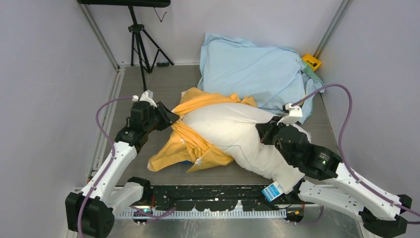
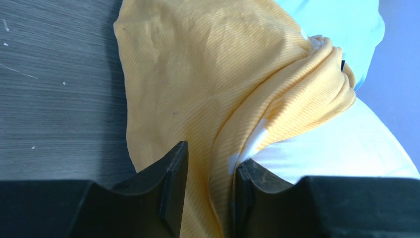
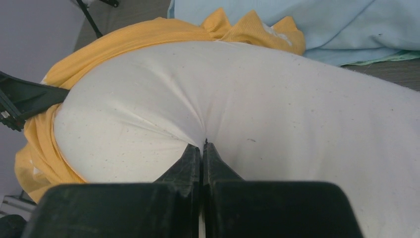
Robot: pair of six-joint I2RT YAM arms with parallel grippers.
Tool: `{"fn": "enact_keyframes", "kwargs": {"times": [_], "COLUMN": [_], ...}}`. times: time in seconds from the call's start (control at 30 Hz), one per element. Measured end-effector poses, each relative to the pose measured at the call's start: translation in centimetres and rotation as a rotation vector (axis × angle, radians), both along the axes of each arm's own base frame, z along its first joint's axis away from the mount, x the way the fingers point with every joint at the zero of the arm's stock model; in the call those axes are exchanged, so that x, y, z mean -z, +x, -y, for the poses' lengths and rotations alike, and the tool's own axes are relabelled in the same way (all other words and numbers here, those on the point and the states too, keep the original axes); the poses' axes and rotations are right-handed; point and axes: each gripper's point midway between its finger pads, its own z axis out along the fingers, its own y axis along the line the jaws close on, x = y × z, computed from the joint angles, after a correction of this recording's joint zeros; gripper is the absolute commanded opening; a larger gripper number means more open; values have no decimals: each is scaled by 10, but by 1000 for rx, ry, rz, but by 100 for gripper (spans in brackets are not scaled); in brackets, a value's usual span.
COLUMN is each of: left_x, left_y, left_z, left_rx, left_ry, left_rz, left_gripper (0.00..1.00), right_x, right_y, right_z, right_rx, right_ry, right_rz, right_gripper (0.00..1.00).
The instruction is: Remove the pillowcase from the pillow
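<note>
The left end effector (image 2: pixel 210 154), jaws half closed, grips a fold of the pillowcase (image 2: pixel 198 74), which is bunched over the 9 o'clock end of the pillow (image 1: pixel 228 128) on the bench (image 1: pixel 158 82). The right end effector (image 3: pixel 203 148), at 3 o'clock, pinches the pillow tight.

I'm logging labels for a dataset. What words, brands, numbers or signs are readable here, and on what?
None can be read.
The small blue-and-white tag at the corner of the plump white pillow is too small to read.
The orange-yellow fabric pillowcase shows no legible mark.
</note>
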Motion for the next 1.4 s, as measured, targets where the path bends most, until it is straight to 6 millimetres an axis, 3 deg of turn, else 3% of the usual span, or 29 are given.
{"fn": "enact_keyframes", "kwargs": {"times": [0.3,0.47,0.5,0.57,0.67,0.8,0.87,0.93,1.0,1.07,1.27,1.4], "left_x": [4,24,32,53,73,74,67,59,54,51,25,-10], "left_y": [0,-3,-3,-3,-13,-20,-16,-9,-3,-1,0,-8], "left_z": [-5,-19,-26,-59,-99,-114,-107,-96,-85,-79,-75,-77], "left_rx": [-60,-175,-216,-364,-543,-605,-554,-478,-409,-361,-293,-272], "left_ry": [-58,-110,-99,-29,49,81,65,38,16,14,43,67], "left_rz": [-43,-173,-206,-267,-326,-303,-254,-208,-181,-179,-133,-51], "left_gripper": [29,27,27,29,31,36,45,54,66,74,86,94], "right_x": [-14,-17,-18,-27,-48,-60,-56,-51,-46,-37,-20,7], "right_y": [-4,-3,-1,1,-8,-13,-9,-4,3,9,21,26], "right_z": [18,28,42,83,131,150,142,122,96,67,-29,-69], "right_rx": [57,95,158,323,503,577,536,444,331,215,-149,-278], "right_ry": [62,66,38,3,22,28,-4,-35,-70,-110,-224,-272], "right_rz": [40,57,79,131,207,243,237,220,197,159,-2,-104], "right_gripper": [0,0,0,0,0,0,8,31,63,79,86,88]}}
